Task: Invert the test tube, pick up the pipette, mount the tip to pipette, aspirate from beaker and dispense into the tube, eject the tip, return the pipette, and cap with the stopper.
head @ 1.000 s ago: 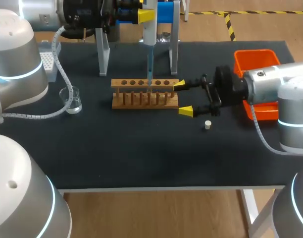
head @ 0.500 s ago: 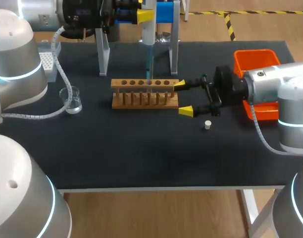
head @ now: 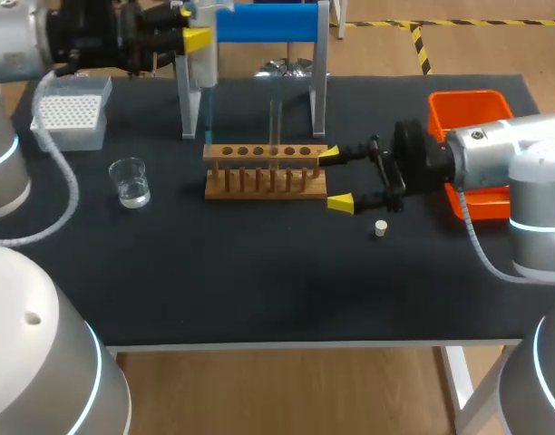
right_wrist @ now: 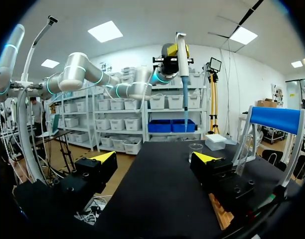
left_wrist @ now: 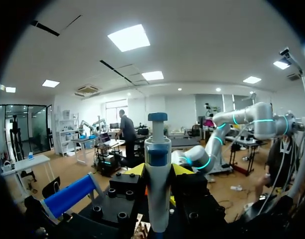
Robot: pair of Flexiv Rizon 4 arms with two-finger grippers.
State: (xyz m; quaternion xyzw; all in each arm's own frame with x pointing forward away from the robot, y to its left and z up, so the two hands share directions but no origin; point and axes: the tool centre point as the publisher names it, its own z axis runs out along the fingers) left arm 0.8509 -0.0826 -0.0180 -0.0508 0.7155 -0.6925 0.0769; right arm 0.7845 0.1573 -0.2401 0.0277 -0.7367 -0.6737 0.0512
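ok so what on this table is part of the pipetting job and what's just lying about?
Job:
- white pipette with blue tip, held in the left gripper
- clear glass test tube
- clear glass beaker
- white tip box
- small white stopper

Lying about: nothing plainly. Unnamed in the task, but probably support:
- wooden tube rack
- blue-topped metal stand
- orange plastic bin

change | left tool [head: 198,38] carried pipette [head: 205,65] leftward off rack [head: 265,172] | now at left leg of stand [head: 268,23]
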